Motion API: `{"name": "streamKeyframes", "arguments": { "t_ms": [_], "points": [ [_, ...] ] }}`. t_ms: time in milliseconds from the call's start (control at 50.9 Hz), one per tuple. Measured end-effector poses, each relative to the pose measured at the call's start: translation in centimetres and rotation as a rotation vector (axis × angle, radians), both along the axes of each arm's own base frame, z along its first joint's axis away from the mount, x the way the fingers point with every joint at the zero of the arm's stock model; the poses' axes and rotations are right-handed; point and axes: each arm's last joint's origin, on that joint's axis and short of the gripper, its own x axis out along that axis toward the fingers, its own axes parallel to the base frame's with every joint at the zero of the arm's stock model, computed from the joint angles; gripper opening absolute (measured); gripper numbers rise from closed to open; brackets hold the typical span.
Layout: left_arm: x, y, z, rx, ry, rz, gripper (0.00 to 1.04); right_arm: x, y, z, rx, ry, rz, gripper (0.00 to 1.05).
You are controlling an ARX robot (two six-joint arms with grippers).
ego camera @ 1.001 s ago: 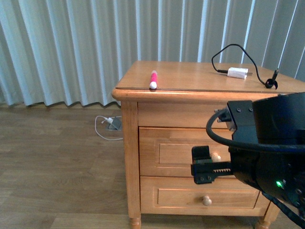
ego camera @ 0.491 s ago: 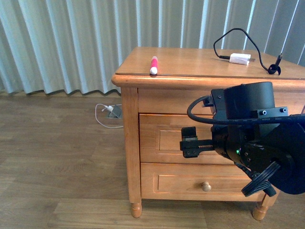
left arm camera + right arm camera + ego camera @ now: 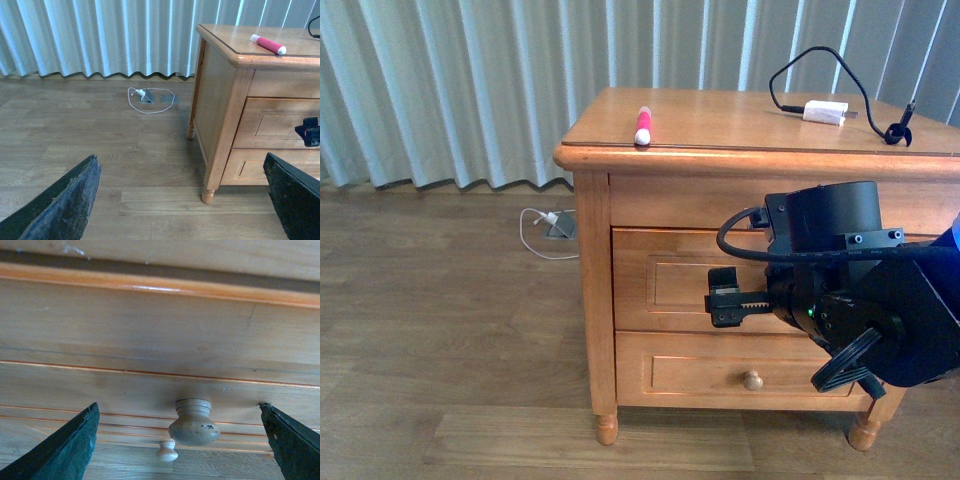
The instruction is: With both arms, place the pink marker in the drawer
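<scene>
1. Right gripper (image 3: 178, 407): jaws spread wide and holding nothing. The pale knob (image 3: 194, 422) lies between its two fingers (image 3: 65, 450) and touches neither.
2. Drawer (image 3: 125, 385): shut. Seen from the front, the right gripper sits directly before the tall panel front and hides the knob there.
3. Pink marker (image 3: 642, 125): lies on the nightstand (image 3: 595, 300) top by the front edge, white cap toward that edge. It is up and to the left of the right gripper, well apart from it.
4. Left gripper (image 3: 181, 157): jaws open and empty, hanging over the wooden floor (image 3: 100, 140) out to the side of the nightstand. The marker lies higher and well apart from it.
5. White charger (image 3: 825, 111) with black cable (image 3: 894, 130): on the top, above the right arm (image 3: 850, 300).
6. Lower knob (image 3: 752, 380): on the shallower front, below the right gripper.
</scene>
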Motion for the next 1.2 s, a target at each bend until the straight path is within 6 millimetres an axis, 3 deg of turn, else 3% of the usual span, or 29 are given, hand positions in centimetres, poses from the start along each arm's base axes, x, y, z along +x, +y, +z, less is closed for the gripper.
{"name": "streamKeyframes", "arguments": {
  "t_ms": [373,844,1080,1197],
  "points": [
    [0.0,0.0,0.0,0.000,0.000,0.000,0.99,0.3,-0.2,-0.5,0.005,0.010,-0.015,0.95],
    [0.0,0.0,0.0,0.000,0.000,0.000,0.99,0.3,-0.5,-0.4,0.029,0.024,-0.046,0.24],
    [0.0,0.0,0.0,0.000,0.000,0.000,0.99,-0.1,-0.8,0.4,0.082,0.080,-0.054,0.22],
    [0.0,0.0,0.0,0.000,0.000,0.000,0.99,-2.3,-0.6,0.8,0.077,0.125,-0.051,0.22]
  ]
}}
